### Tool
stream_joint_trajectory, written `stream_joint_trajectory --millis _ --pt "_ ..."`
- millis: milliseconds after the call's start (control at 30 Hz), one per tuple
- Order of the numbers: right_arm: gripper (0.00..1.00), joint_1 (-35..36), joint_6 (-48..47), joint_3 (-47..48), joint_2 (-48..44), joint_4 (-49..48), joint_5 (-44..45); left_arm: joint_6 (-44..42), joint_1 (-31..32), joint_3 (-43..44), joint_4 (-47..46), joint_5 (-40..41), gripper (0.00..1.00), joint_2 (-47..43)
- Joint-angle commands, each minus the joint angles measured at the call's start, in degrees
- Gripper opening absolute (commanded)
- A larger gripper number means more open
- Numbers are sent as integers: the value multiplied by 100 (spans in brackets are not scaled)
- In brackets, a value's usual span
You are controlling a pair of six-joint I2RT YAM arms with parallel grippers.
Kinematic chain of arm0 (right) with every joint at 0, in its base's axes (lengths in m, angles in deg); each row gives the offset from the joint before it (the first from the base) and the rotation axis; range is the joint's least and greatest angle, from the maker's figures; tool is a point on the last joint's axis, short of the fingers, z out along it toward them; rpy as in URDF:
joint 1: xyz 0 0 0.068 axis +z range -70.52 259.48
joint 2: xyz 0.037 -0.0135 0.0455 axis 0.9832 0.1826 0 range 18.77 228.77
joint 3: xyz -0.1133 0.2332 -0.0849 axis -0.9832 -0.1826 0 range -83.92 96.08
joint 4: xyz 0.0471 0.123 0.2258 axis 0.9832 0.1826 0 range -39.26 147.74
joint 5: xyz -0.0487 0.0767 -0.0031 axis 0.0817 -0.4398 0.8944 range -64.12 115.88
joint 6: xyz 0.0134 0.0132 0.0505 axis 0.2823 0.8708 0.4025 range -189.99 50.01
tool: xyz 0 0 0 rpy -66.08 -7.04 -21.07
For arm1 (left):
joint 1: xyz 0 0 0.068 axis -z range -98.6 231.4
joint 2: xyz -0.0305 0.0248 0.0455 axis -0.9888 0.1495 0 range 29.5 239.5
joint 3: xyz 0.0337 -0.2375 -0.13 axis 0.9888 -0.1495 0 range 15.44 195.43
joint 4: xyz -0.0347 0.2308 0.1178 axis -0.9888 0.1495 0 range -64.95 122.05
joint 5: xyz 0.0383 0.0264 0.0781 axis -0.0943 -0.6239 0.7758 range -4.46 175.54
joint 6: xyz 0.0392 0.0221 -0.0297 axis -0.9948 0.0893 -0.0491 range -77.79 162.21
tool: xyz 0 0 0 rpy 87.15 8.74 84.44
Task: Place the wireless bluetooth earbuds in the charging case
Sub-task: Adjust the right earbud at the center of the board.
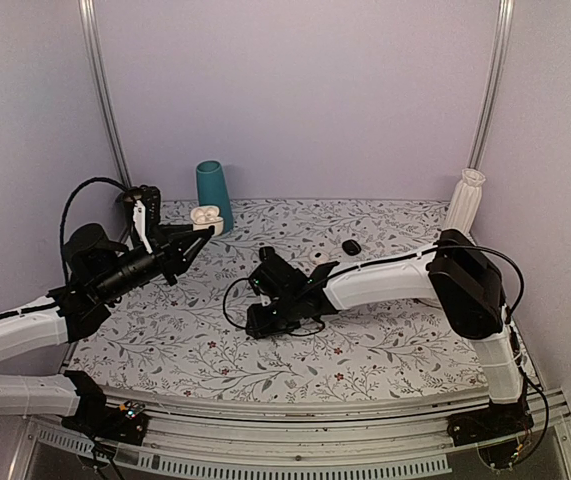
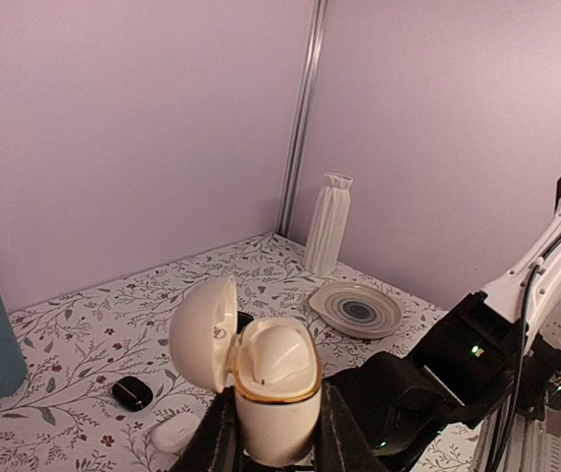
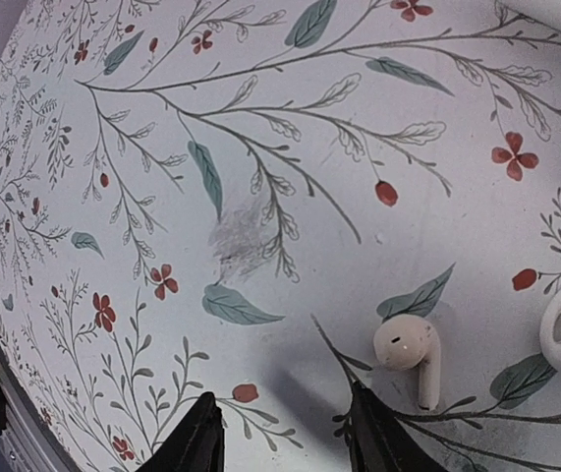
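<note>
Earbud (image 3: 410, 349) lay on the desk (image 3: 260, 147), lower right of frame, just outside the open right end effector (image 3: 285, 442), which probably needed centring over it; the left end effector (image 2: 275, 438) gripped the case (image 2: 275, 383), lid open.

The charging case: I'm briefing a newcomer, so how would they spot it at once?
Find the tall teal vase at the back left. Right next to it, the left hand holds the charging case aloft. It alone is a glossy white pebble with its lid flipped open and a gold rim.
</note>
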Motion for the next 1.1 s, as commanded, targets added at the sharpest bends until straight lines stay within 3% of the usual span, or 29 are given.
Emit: stream_joint_trajectory --millis 0,267,600,733,1067 --pt "44 17 -127 221 -101 62 115 -6 -92 52 -41 -60 0 -72" --pt "47 -206 -1710 149 -467 41 -7 -1 -96 56 21 -34 0 -146" --pt "50 -418 -3848 519 -91 355 -464 17 -106 143 101 -78 0 -162" --pt "48 -498 -3679 1166 273 935 -236 2 -106 154 184 -52 0 -243" --pt "43 -495 -3119 1520 419 1475 -37 43 -102 146 214 -45 0 -280"
